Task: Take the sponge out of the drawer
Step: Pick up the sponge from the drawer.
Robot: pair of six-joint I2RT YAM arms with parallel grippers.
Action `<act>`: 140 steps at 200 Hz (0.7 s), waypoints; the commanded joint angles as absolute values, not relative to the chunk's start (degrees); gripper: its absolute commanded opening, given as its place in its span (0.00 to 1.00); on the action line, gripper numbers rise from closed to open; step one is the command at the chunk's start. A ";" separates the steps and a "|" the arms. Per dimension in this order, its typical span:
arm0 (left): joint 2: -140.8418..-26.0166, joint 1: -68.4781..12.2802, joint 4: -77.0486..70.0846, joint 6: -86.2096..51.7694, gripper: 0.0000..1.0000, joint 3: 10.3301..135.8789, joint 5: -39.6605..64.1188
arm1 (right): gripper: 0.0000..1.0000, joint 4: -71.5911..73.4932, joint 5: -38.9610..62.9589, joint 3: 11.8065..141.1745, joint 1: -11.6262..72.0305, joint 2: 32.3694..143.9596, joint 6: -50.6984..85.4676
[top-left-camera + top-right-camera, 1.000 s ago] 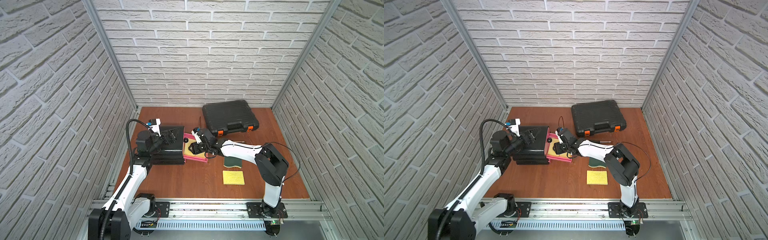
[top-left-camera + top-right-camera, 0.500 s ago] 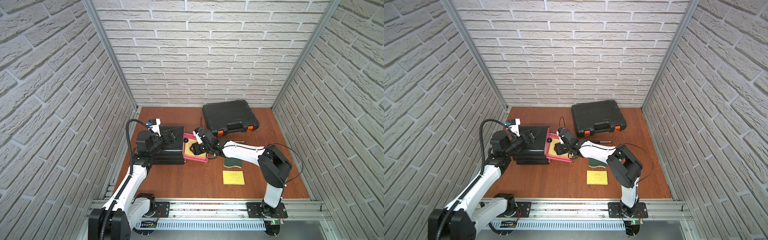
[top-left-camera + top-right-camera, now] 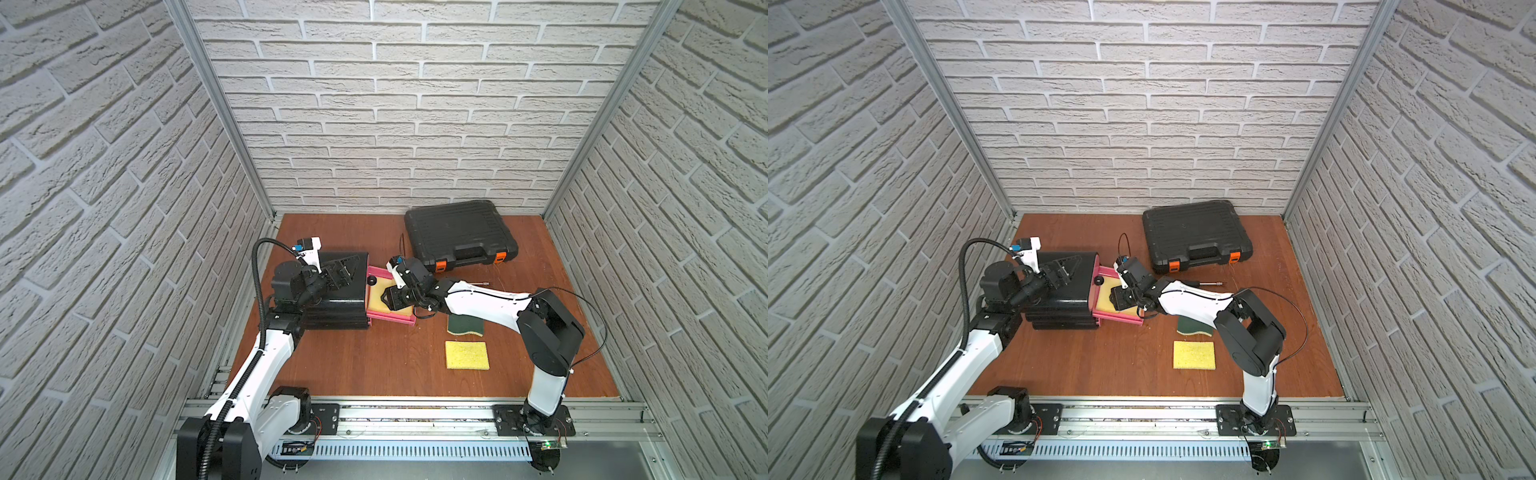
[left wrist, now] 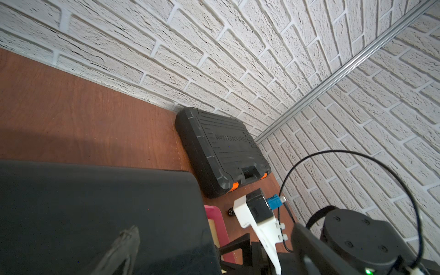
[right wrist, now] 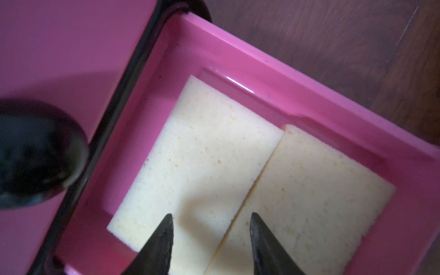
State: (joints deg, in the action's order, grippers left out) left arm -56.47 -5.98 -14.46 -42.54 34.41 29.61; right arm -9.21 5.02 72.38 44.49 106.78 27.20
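Two pale yellow rectangular sponges [image 5: 202, 154] lie side by side in the pink plastic drawer [image 5: 297, 100], pulled out at 3 o'clock of the black cabinet [image 3: 345, 301]. The right gripper [image 5: 211, 215] hangs half-spread, empty, astride their seam: closing there risks pinching both or neither. The left gripper [image 3: 347, 270] hovers released above the cabinet.

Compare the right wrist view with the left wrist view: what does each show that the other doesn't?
Right wrist only: a pale sponge beside a second sponge in the pink drawer, the black knob, and the right gripper with its fingers spread over the seam between them.
Left wrist only: the closed black tool case with orange latches, the brick walls, the black cabinet top.
Both: the pink drawer and the wooden table.
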 commanded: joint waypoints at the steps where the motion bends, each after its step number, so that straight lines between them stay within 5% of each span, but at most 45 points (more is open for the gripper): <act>1: -57.21 -5.44 -9.63 -42.83 0.98 32.34 29.36 | 0.51 -8.07 6.11 74.15 44.95 108.06 26.81; 140: -57.00 -5.26 -9.50 -42.70 0.98 32.08 29.36 | 0.49 -7.03 8.25 76.78 45.79 110.86 26.97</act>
